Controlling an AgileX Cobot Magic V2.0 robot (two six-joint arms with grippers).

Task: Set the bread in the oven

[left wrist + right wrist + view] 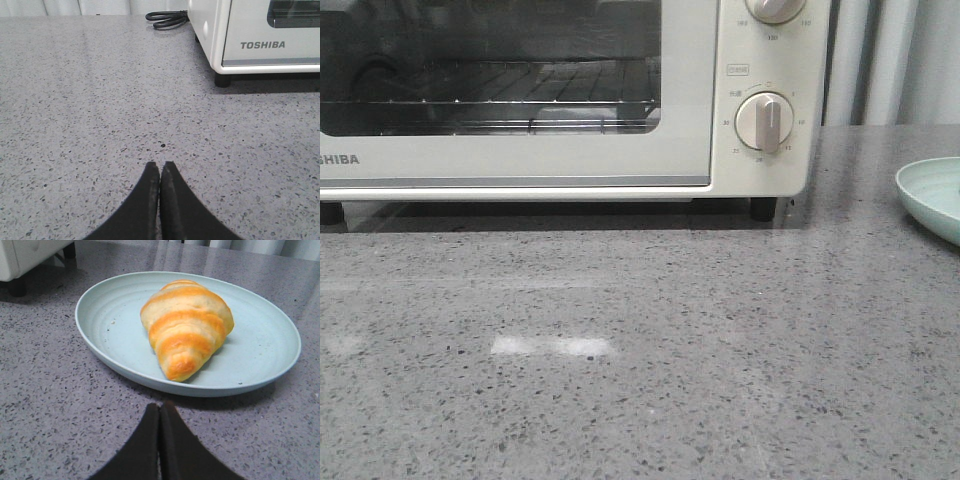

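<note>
Nothing is begun: the oven (570,100) stands with its door shut, wire rack bare behind the glass, filling the front view from 9 to 1 o'clock. The bread (187,325) lies alone on a pale green plate (115,335), whose rim shows at 3 o'clock in the front view. The right gripper (160,410) hangs just short of the plate, fingers pressed together, holding nothing; the left gripper (160,167) is likewise closed and empty over bare counter (100,100). Likely next: one arm pulls the door down, and the right one spreads its fingers to take the bread.
</note>
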